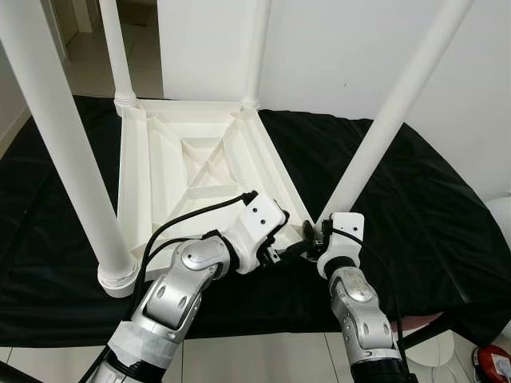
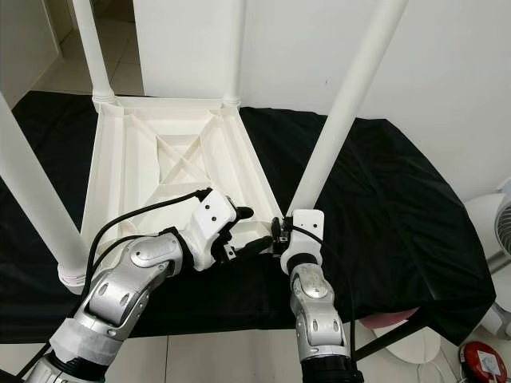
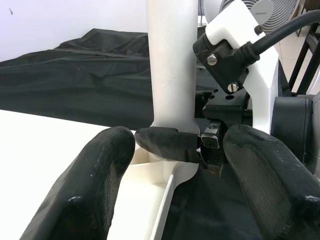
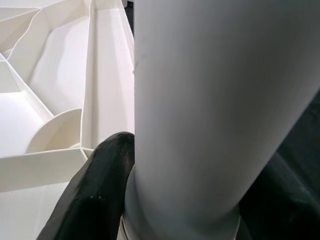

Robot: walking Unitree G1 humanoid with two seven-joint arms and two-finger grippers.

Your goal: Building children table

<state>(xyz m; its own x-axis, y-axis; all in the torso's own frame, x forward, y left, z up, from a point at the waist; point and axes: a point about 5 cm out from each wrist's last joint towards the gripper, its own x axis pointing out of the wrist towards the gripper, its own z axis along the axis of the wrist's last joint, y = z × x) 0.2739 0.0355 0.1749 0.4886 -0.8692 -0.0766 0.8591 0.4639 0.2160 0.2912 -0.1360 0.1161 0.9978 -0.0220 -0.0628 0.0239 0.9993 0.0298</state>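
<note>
An upturned white children's table (image 1: pixel 192 171) lies on a black-draped surface (image 1: pixel 415 207), four legs pointing up. The right gripper (image 2: pixel 281 237) sits at the table's 4 o'clock corner, its fingers (image 4: pixel 97 192) pinching the base of the near right leg (image 1: pixel 375 136). The left gripper (image 3: pixel 185 165) hovers just beside it from 9 o'clock, its fingers (image 3: pixel 87 187) spread wide around that same corner, holding nothing.

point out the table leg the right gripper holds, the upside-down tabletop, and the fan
table leg (image 1: pixel 375 136), left eye view, middle of its shaft
tabletop (image 1: pixel 172 171), left eye view, ribbed underside
fan (image 3: pixel 270 15), left wrist view, its grille
</note>
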